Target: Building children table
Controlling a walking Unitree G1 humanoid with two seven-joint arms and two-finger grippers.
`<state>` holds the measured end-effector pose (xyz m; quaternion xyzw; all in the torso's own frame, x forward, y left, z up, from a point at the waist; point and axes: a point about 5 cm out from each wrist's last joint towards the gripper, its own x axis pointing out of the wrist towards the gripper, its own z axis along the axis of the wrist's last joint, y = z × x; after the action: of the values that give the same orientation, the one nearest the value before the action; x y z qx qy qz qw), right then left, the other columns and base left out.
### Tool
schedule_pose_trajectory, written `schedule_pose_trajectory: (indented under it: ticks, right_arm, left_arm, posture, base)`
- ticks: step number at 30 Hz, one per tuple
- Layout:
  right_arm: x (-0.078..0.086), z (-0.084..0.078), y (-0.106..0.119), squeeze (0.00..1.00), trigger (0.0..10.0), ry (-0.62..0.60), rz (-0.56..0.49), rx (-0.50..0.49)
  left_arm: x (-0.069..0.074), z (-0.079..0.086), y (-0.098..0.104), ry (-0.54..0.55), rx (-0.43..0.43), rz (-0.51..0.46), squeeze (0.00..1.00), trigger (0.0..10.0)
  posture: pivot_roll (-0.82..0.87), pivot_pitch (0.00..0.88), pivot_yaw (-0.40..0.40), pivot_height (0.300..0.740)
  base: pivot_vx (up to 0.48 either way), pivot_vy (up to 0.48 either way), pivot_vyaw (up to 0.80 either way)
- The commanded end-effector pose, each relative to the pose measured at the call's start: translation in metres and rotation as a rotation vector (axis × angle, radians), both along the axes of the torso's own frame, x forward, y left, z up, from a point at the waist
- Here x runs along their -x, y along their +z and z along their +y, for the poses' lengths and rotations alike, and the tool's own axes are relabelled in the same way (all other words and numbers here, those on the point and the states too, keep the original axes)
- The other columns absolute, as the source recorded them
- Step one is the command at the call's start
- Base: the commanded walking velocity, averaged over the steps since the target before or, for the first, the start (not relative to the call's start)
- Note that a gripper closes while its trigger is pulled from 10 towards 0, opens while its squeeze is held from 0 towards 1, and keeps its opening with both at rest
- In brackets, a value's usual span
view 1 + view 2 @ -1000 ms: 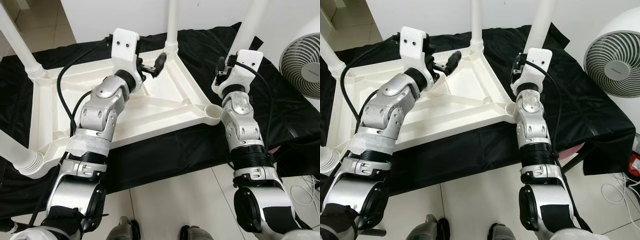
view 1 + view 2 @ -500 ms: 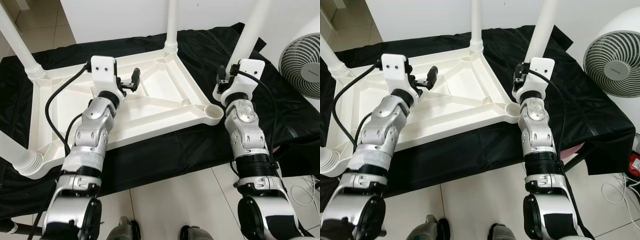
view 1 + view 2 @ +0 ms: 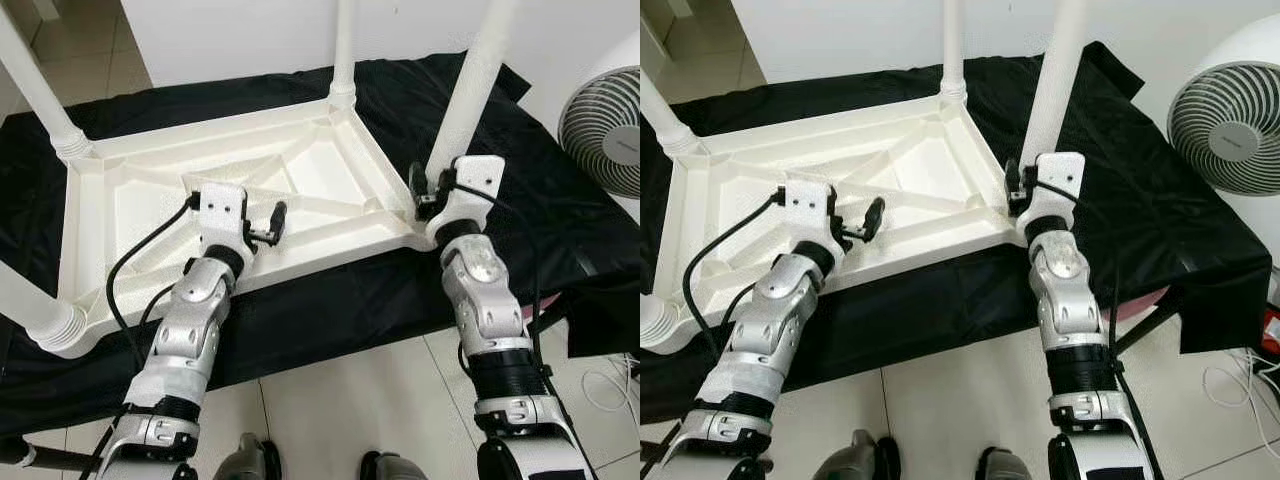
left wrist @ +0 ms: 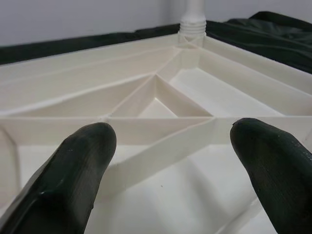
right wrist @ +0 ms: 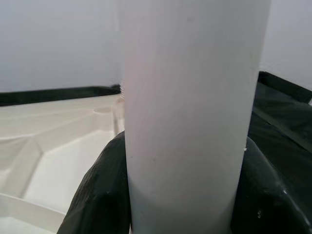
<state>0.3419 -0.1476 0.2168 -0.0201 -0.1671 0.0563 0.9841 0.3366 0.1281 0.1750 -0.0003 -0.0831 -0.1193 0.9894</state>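
Right wrist view: my right gripper [image 3: 424,196] has its fingers [image 5: 100,195] pinching the fourth table leg [image 3: 470,90], one black pad on each side of the white tube, low down near its base. Leg stands about upright over the near right corner socket of the upturned tabletop [image 3: 150,200]. Can't tell if it's seated in the socket yet; the wrist housing hides the joint.

Tabletop lies underside up on a black cloth [image 3: 560,200], ribs showing. Other three legs already stand in their corners: far left leg [image 3: 35,95], far right leg [image 3: 344,50], near left leg [image 3: 25,300].

Left gripper [image 3: 268,224] hovers over the ribbed underside near the front edge, fingers [image 4: 73,170] spread, holding nothing.

Handling, my guess: hollow moulded plastic, light and stiff, smooth so it can slip or twist in the pads. Long lever above my hold, so a small tilt at the base swings the top wide. Low hold near the socket is right for pushing straight down. Tabletop is light too and may slide on the cloth; left could brace a rib or the rim.

Floor fan [image 3: 605,125] stands off to my right, well apart from the leg.
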Motion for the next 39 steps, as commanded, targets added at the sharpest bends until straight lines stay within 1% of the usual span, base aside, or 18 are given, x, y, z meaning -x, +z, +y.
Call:
schedule_pose_trajectory:
  ticks: [1, 10, 12, 14, 19, 20, 21, 22, 23, 24, 26, 28, 30, 32, 35, 36, 38, 39]
  right_arm:
    - [0.003, 0.006, 0.002, 0.00, 10.0, 0.032, -0.030, 0.004]
    - [0.006, 0.015, 0.000, 0.00, 10.0, 0.100, -0.051, 0.007]
    - [0.007, 0.014, -0.002, 0.00, 10.0, 0.114, -0.059, -0.003]
    - [0.005, 0.010, -0.007, 0.00, 10.0, 0.109, -0.046, -0.004]
    - [0.001, 0.003, -0.008, 0.00, 10.0, 0.080, -0.037, 0.008]
    - [0.000, 0.001, -0.006, 0.00, 10.0, 0.076, -0.042, 0.012]
    - [-0.002, -0.003, -0.004, 0.00, 10.0, 0.052, -0.051, 0.027]
    - [-0.002, -0.003, -0.004, 0.00, 10.0, 0.052, -0.051, 0.027]
    - [-0.002, -0.005, -0.003, 0.00, 10.0, 0.042, -0.054, 0.026]
    - [-0.003, -0.006, -0.002, 0.00, 10.0, 0.033, -0.058, 0.026]
    - [-0.003, -0.007, -0.001, 0.00, 10.0, 0.028, -0.061, 0.024]
    - [-0.004, -0.009, 0.001, 0.00, 10.0, 0.021, -0.065, 0.022]
    - [-0.005, -0.009, 0.000, 0.00, 10.0, 0.015, -0.066, 0.022]
    - [-0.005, -0.009, 0.000, 0.00, 10.0, 0.015, -0.066, 0.022]
    - [-0.007, -0.008, 0.000, 0.00, 10.0, 0.009, -0.075, 0.026]
    - [-0.007, -0.008, 0.000, 0.00, 10.0, 0.009, -0.075, 0.026]
    - [-0.006, -0.010, 0.000, 0.00, 10.0, 0.000, -0.078, 0.035]
    - [-0.006, -0.010, 0.000, 0.00, 10.0, 0.000, -0.078, 0.035]
  left_arm:
    - [0.005, 0.008, -0.006, 0.013, -0.013, 0.002, 0.00, 10.0]
    - [0.016, 0.008, -0.009, -0.015, -0.023, 0.009, 0.00, 10.0]
    - [0.018, 0.006, -0.009, -0.028, -0.045, 0.001, 0.00, 10.0]
    - [0.020, 0.001, -0.007, -0.071, -0.068, -0.013, 0.00, 10.0]
    - [0.023, -0.006, -0.005, -0.141, -0.079, -0.015, 0.00, 10.0]
    - [0.024, -0.012, -0.004, -0.183, -0.112, -0.016, 0.00, 10.0]
    - [0.025, -0.021, -0.010, -0.269, -0.194, 0.019, 0.00, 10.0]
    - [0.025, -0.021, -0.010, -0.269, -0.194, 0.019, 0.00, 10.0]
    - [0.025, -0.024, -0.016, -0.293, -0.246, 0.057, 0.00, 10.0]
    - [0.024, -0.026, -0.019, -0.326, -0.240, 0.090, 0.00, 10.0]
    - [0.024, -0.028, -0.020, -0.349, -0.235, 0.111, 0.00, 10.0]
    - [0.022, -0.035, -0.017, -0.417, -0.285, 0.107, 0.00, 10.0]
    - [0.022, -0.041, -0.018, -0.490, -0.362, 0.117, 0.00, 10.0]
    - [0.022, -0.041, -0.018, -0.490, -0.362, 0.117, 0.00, 10.0]
    - [0.024, -0.055, -0.017, -0.594, -0.418, 0.120, 0.00, 10.0]
    - [0.024, -0.055, -0.017, -0.594, -0.418, 0.120, 0.00, 10.0]
    - [0.027, -0.062, -0.015, -0.654, -0.458, 0.102, 0.00, 10.0]
    - [0.027, -0.062, -0.015, -0.654, -0.458, 0.102, 0.00, 10.0]
  posture:
    - [-0.04, 0.115, 0.063, 0.740]
    - [-0.04, 0.117, 0.055, 0.740]
    - [-0.04, 0.121, 0.050, 0.740]
    - [-0.04, 0.121, 0.048, 0.740]
    - [-0.05, 0.121, 0.046, 0.740]
    - [-0.05, 0.120, 0.047, 0.740]
    - [-0.05, 0.115, 0.049, 0.740]
    - [-0.05, 0.115, 0.049, 0.740]
    - [-0.05, 0.115, 0.049, 0.740]
    - [-0.06, 0.116, 0.053, 0.740]
    - [-0.06, 0.115, 0.055, 0.740]
    - [-0.06, 0.107, 0.059, 0.740]
    - [-0.06, 0.103, 0.062, 0.740]
    - [-0.06, 0.103, 0.062, 0.740]
    - [-0.08, 0.089, 0.079, 0.740]
    - [-0.08, 0.089, 0.079, 0.740]
    - [-0.09, 0.084, 0.091, 0.740]
    - [-0.09, 0.084, 0.091, 0.740]
  base:
    - [0.000, 0.000, 0.00]
    - [0.000, 0.000, 0.00]
    - [0.000, 0.000, 0.00]
    - [0.000, 0.000, 0.00]
    - [0.000, 0.000, 0.00]
    - [0.000, 0.000, 0.00]
    - [0.000, 0.000, 0.00]
    - [0.000, 0.000, 0.00]
    - [0.000, 0.000, 0.00]
    - [0.000, 0.000, 0.00]
    - [0.000, 0.000, 0.00]
    - [0.000, 0.000, 0.00]
    - [0.000, 0.000, 0.00]
    - [0.000, 0.000, 0.00]
    - [0.000, 0.000, 0.00]
    - [0.000, 0.000, 0.00]
    - [0.000, 0.000, 0.00]
    - [0.000, 0.000, 0.00]
